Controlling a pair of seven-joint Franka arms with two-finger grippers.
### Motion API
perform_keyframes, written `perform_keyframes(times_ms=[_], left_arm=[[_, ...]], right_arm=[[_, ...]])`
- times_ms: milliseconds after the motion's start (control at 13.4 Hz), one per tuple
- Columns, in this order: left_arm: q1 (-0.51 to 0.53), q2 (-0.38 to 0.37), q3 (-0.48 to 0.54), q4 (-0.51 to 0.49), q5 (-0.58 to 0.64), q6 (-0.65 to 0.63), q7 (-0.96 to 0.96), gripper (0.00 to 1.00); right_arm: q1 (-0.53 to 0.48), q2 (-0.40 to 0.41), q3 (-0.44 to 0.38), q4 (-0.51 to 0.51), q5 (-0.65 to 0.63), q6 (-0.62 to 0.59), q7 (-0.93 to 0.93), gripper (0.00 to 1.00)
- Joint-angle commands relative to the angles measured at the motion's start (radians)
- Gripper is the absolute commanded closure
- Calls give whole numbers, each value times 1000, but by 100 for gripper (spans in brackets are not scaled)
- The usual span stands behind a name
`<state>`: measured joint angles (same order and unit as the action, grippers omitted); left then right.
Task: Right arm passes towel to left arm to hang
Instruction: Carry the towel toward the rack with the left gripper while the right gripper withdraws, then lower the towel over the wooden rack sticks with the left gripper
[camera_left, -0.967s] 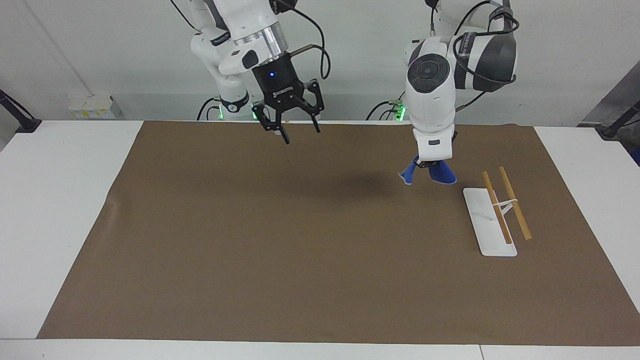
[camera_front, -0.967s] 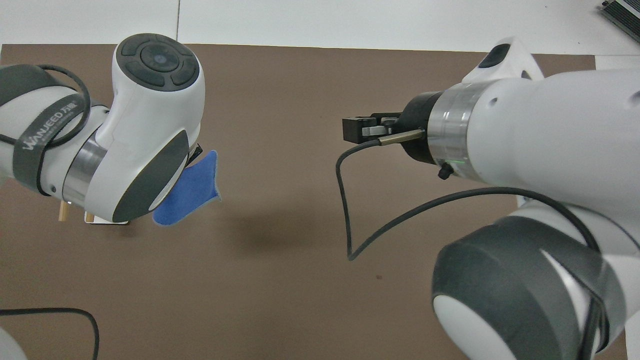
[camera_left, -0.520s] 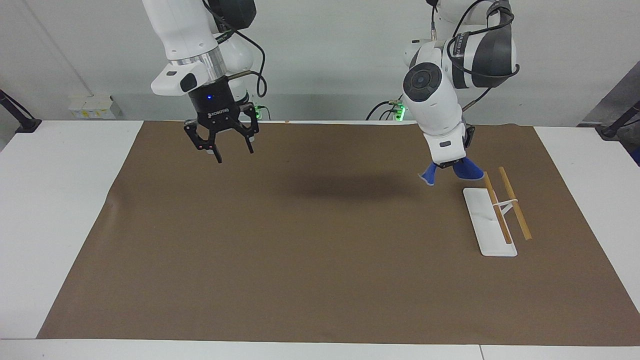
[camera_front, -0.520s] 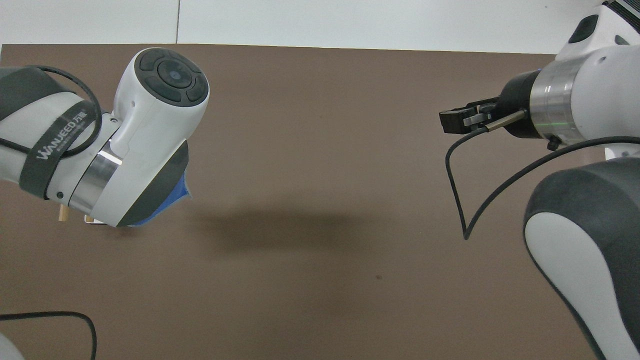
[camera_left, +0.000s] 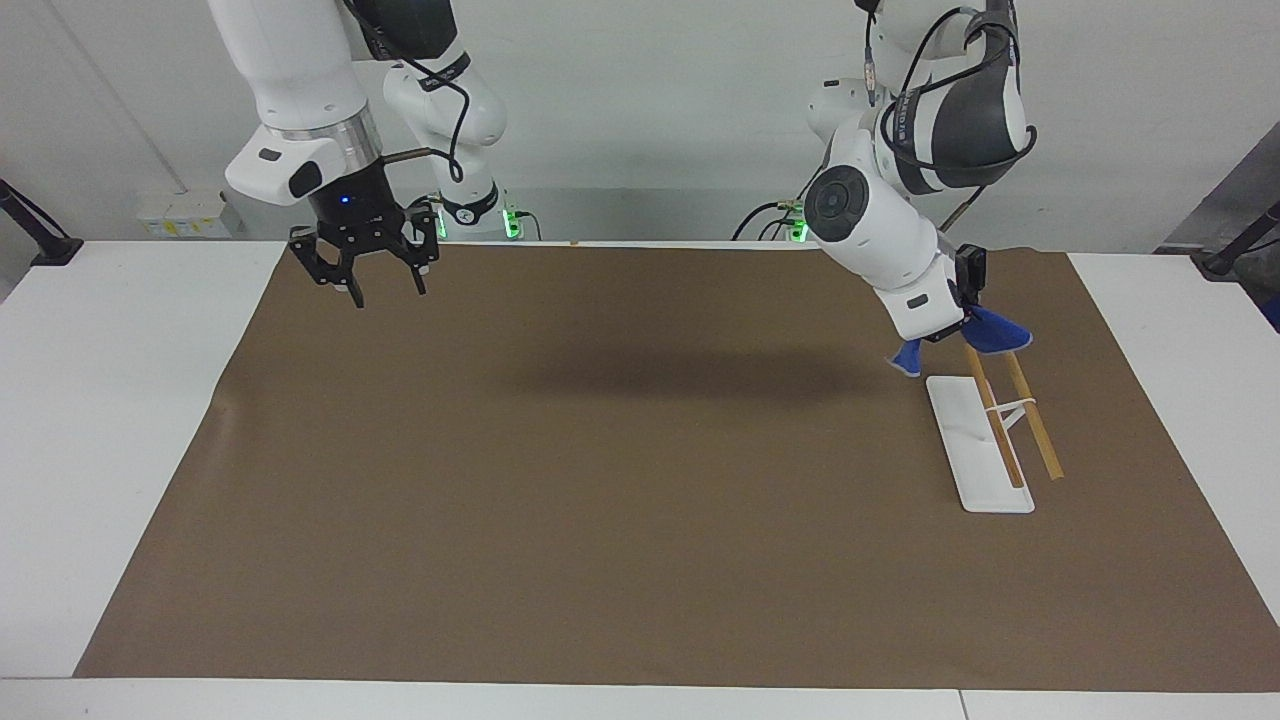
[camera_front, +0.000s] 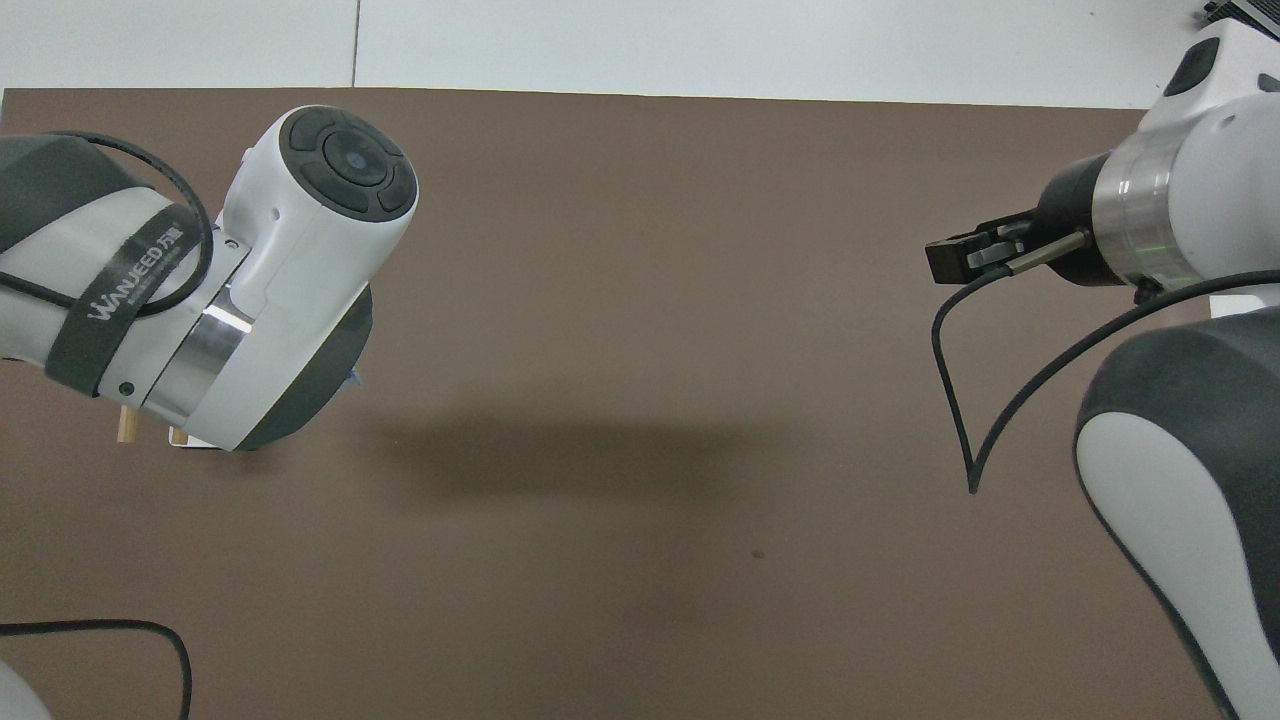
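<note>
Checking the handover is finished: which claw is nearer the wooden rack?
Left. The left claw holds the towel over the rack; the right claw waits open at the right arm's end.

The right gripper (camera_left: 385, 283), fingers spread and holding nothing, is swinging away from the middle of the brown mat (camera_left: 620, 480) toward the right arm's end of the table, now hanging over the mat's edge nearest the robots. The left gripper (camera_left: 955, 325) is carrying the blue towel (camera_left: 995, 333) sideways toward the wooden rack (camera_left: 1010, 410), the cloth now draping over the rack's robot-side end, and in the overhead view the towel is slipping almost wholly under the left arm
</note>
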<state>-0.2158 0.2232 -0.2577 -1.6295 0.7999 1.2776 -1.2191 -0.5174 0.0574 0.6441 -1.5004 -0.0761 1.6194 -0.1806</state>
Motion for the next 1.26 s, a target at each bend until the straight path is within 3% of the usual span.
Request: perform_keyframes(times_ms=[0,149,372,669,1115,1190], left_arm=[[1,59,-5,-33,74,-44,-71,100],[6,123,-5,-32,143,-79,-82,100],[27,162,-3,-38,225,-130,-82,100],[52,162,2,-110,294,-158,-82,100],[118,160,2,-148,295,5,-77,100],[133,160,2,-148,294,32,-77,100]], right_arm=[[-4,-22,-26,2,-25,-91,-17,30],[-4,-33,-61,-6,-25,-140,-10,30],[-4,-47,-113,-23,-19,-147,-8,27],[-7,-62,-130,-63,-2,-115,81,23],[-29,-70,-167,-112,49,-75,72,20],[-27,-97,-167,-157,50,-46,75,14]])
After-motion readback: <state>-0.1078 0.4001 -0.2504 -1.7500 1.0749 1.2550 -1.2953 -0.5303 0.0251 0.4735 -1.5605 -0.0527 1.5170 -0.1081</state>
